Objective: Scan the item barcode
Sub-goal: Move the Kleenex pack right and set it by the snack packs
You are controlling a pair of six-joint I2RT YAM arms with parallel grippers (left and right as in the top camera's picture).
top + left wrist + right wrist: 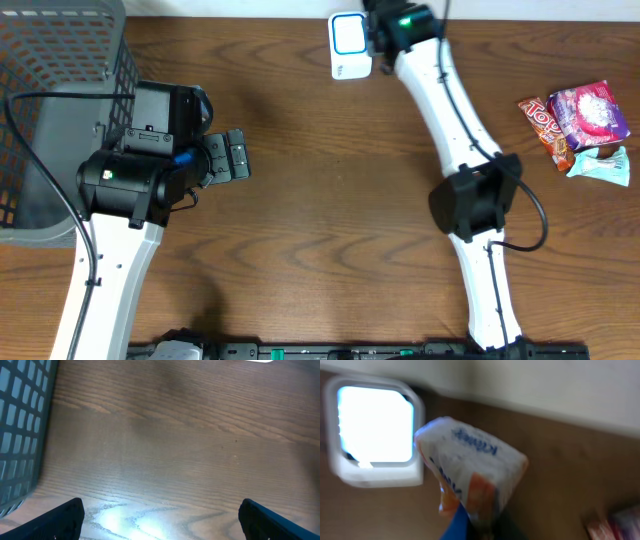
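Surface: dark wood-grain table; grey mesh basket at upper left of the overhead frame, loose snack packets at the right edge.

Item: Kleenex tissue pack, soft white wrapper with blue lettering and orange patches. It sits tilted at the centre of the right wrist frame, just right of the barcode scanner, whose window is lit. No barcode is legible through the blur.

Right gripper: top centre, pressed together, apparently pinching the pack's lower edge.

Left gripper: spread wide, empty, over bare wood beside the basket.

Progress: item picked and presented near the scanner. Whether the code faces the window, or has registered, cannot be told.
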